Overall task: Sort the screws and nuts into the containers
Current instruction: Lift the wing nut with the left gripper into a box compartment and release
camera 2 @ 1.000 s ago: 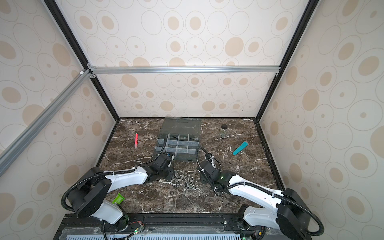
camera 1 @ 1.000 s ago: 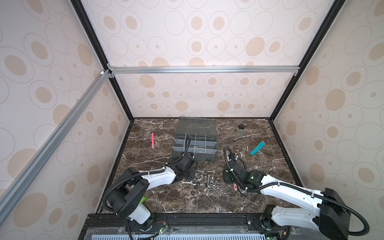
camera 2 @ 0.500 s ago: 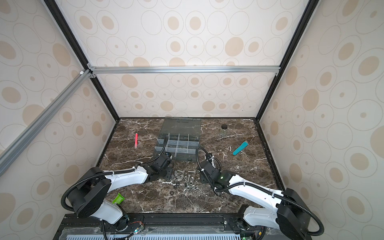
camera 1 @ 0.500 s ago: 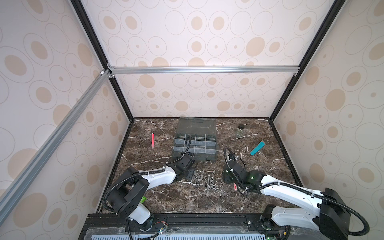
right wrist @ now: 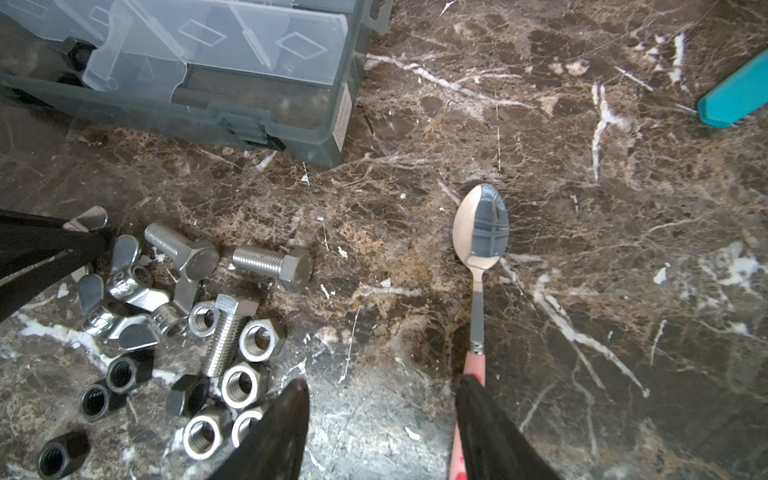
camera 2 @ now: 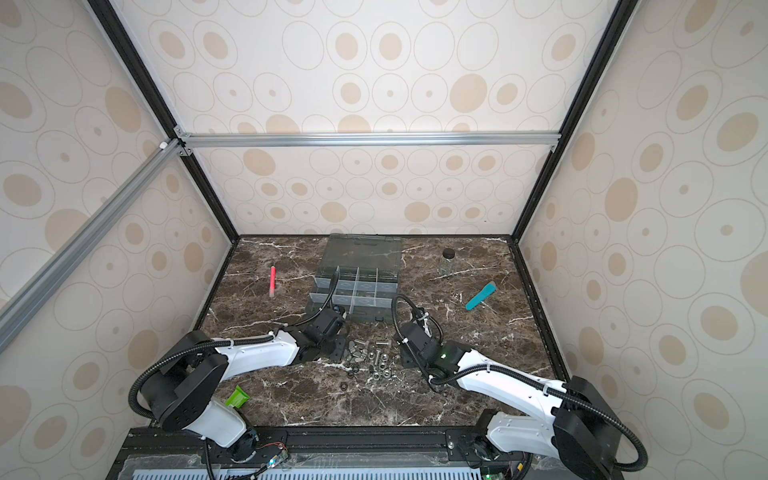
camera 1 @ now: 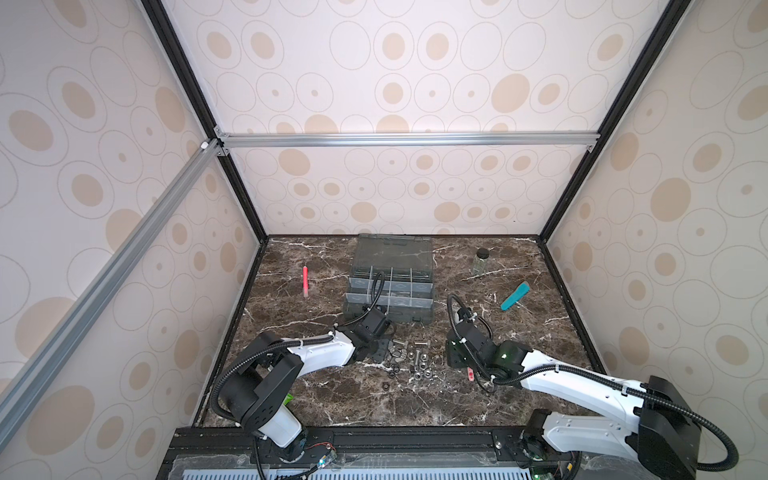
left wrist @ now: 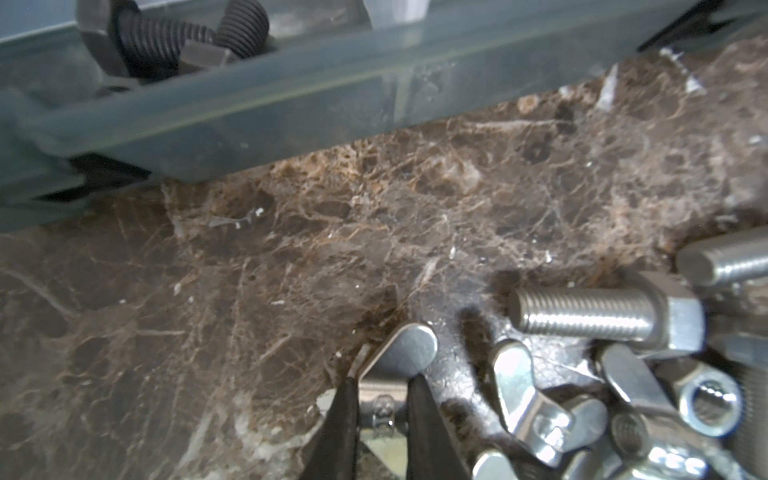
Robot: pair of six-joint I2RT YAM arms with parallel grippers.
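Silver metal wing nut (left wrist: 409, 349) is clamped by L gripper (left wrist: 382, 399) nr grey plastic organizer box (left wrist: 291, 104); R gripper (right wrist: 382, 395) jaws are held apart, pink-handled steel spoon (right wrist: 481, 232) seen beside one finger.

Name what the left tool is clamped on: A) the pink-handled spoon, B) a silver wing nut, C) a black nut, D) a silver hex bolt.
B: in the left wrist view the left tool is shut on the flat wing of a wing nut. The hex bolt lies free beside it, and the spoon lies apart on the marble.
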